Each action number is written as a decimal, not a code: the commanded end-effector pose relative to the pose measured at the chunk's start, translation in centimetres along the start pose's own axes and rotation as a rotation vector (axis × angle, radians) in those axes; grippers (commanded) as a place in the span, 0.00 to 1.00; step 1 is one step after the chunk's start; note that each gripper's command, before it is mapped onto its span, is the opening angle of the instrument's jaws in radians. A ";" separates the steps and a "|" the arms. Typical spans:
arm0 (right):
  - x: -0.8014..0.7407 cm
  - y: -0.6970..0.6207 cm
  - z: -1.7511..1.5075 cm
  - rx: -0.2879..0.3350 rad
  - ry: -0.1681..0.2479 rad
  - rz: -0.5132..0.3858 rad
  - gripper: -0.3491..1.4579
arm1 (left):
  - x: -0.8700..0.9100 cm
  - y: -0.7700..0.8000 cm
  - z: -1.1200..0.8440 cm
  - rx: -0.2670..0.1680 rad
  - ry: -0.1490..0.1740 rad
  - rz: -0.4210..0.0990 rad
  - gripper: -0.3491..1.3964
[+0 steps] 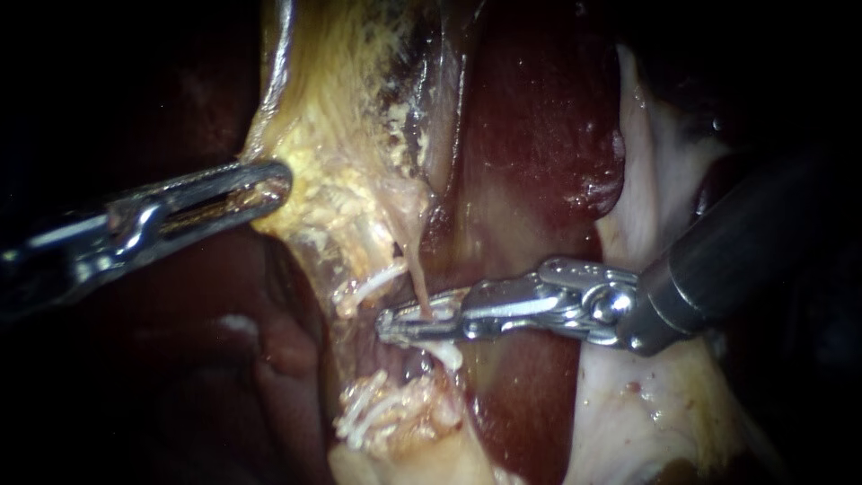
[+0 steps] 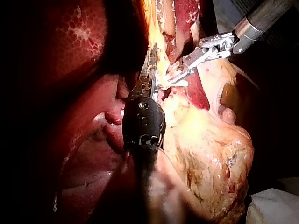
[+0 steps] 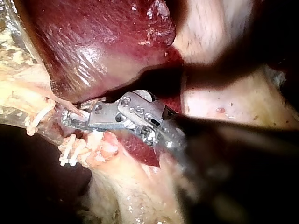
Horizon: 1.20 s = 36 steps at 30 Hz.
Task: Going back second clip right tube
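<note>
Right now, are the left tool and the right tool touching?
Apart. Endoscope view: the left tool grips yellow tissue; the right tool sits lower at a thin tube, with tissue plainly showing between their tips.

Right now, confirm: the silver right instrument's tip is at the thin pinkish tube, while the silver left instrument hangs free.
Wrong on the left: the silver left instrument grips the yellowish fatty tissue, per the endoscope view. The silver right instrument is at the thin pinkish tube.

Thin pink tube [image 1: 414, 269] hangs near-vertical at frame centre; a whitish clip [image 1: 440, 312] sits at its lower end.
</note>
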<state>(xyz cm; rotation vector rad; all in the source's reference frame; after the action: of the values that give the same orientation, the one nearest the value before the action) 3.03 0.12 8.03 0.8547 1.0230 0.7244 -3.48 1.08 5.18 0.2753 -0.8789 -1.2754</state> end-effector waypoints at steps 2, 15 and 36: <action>0.00 0.00 0.00 0.000 0.000 0.000 0.00 | 0.00 0.00 0.00 0.001 0.000 0.000 0.00; 0.05 -0.02 -0.10 -0.020 0.017 -0.173 0.52 | 0.01 0.03 0.02 -0.004 -0.002 0.001 0.00; 0.14 -0.10 -0.42 -0.011 0.032 -0.245 0.53 | 0.01 0.04 0.02 -0.004 -0.002 0.001 0.00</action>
<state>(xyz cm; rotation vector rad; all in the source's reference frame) 2.73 0.29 7.78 0.7057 1.1348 0.5389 -3.47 1.09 5.21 0.2701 -0.8783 -1.2770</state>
